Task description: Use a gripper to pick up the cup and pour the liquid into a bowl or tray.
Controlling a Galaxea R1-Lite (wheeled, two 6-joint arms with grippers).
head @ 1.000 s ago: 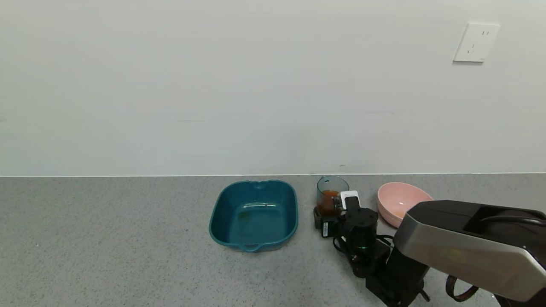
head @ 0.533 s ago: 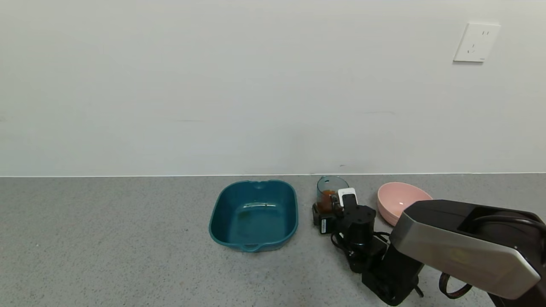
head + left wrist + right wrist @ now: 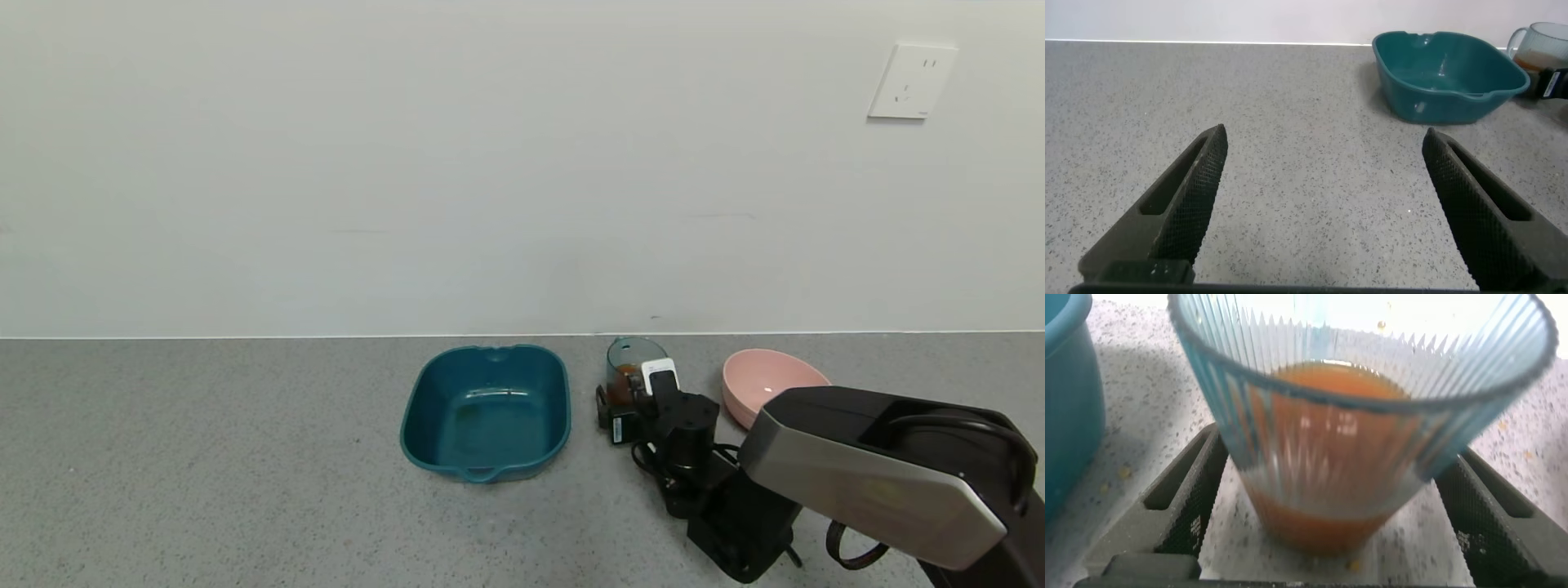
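The translucent blue-grey cup (image 3: 635, 356) stands upright on the grey counter, with orange-red liquid (image 3: 626, 376) in it. My right gripper (image 3: 635, 392) is open, with one finger on each side of the cup's lower part. In the right wrist view the ribbed cup (image 3: 1360, 400) and its liquid (image 3: 1327, 490) fill the space between the black fingers (image 3: 1180, 502); I see no clear squeeze on its wall. The pale pink bowl (image 3: 766, 382) stands just right of the cup, partly hidden by my right arm. My left gripper (image 3: 1323, 143) is open and empty over bare counter.
A dark teal rectangular tray (image 3: 490, 353) stands left of the cup, close beside my right gripper; it also shows in the left wrist view (image 3: 1449, 77). The wall runs right behind the cup and bowl. A wall socket (image 3: 911, 81) sits high at the right.
My right gripper has moved forward toward the wall, so its fingers now reach farther along both sides of the cup. The cup, bowl and tray have not moved.
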